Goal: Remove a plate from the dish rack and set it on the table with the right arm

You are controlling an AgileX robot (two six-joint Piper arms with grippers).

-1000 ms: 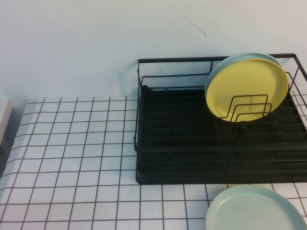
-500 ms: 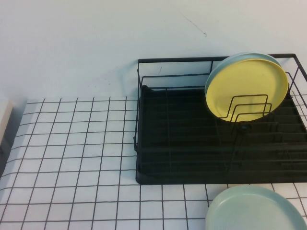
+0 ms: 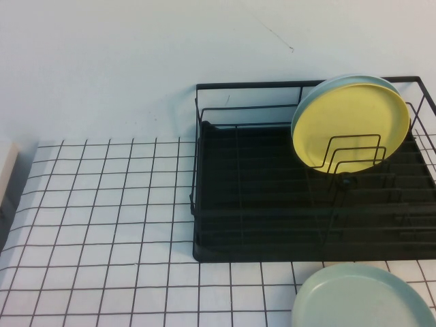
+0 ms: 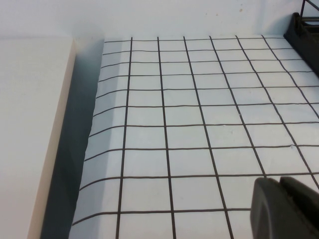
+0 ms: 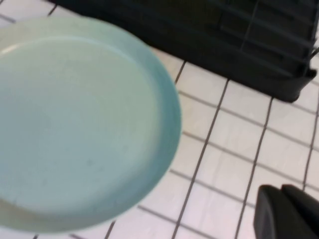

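A: 3 plates counted. Item 1, mint plate (image 3: 363,297): lying flat on the table (image 3: 102,204) at 5 o'clock in the high view, just in front of the dish rack (image 3: 259,204) and apart from it. Out of the rack, so the task looks essentially done.

B: Items 2 and 3?

A: Yellow plate (image 3: 351,126), upright in the wire dividers at 2 o'clock, with another pale plate (image 3: 325,85) stacked close behind it, only its edge showing.

B: Grippers?

A: Right gripper (image 5: 286,211): fingertips pressed together, nothing between them, hovering beside the mint plate and clear of its rim. Out of frame in the high view. Left gripper (image 4: 286,206): parked over bare table at the 9 o'clock side, far from the rack, fingers likewise together and empty.

B: Handling notes for item 1?

A: Judged rigid, smooth and probably glazed, so slippery; chips if dropped or knocked on the rack wire. Moderate weight for 1 gripper. Hold point: the raised rim, pinched across its thickness. Lying flat, that rim sits low against the table, which would make any regrasp awkward.
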